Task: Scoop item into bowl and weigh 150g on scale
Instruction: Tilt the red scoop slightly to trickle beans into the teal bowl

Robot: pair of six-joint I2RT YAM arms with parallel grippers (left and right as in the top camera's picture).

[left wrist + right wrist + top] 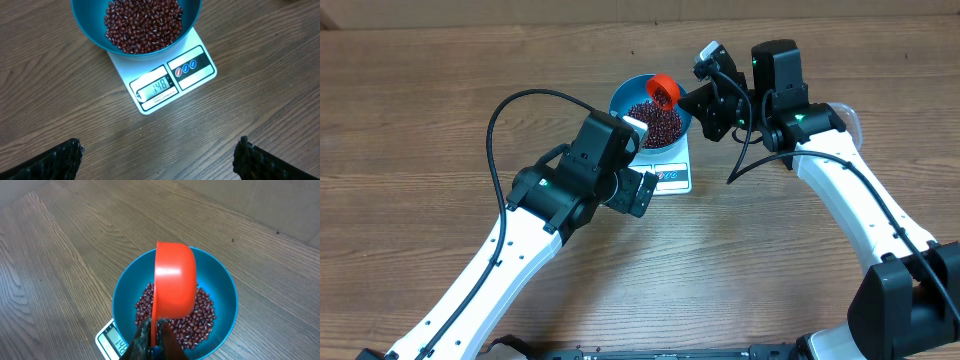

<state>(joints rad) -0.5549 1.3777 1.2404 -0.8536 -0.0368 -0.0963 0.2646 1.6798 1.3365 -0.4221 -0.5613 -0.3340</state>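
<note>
Nearest, at the bottom edge of my right wrist view, my right claw [154,345] was clamped shut on the handle of an orange scoop [174,287]. The scoop hung tilted above the blue bowl [122,295], its rounded back toward my camera. Dark red beans [200,322] covered the bowl's bottom. The bowl sat on the white scale [106,341], whose display peeked out at lower left. My left claw [160,162] stood wide open, holding nothing, its pads in the lower corners of its view. Beyond it, the scale's display read 148 on the wooden table [45,100].
</note>
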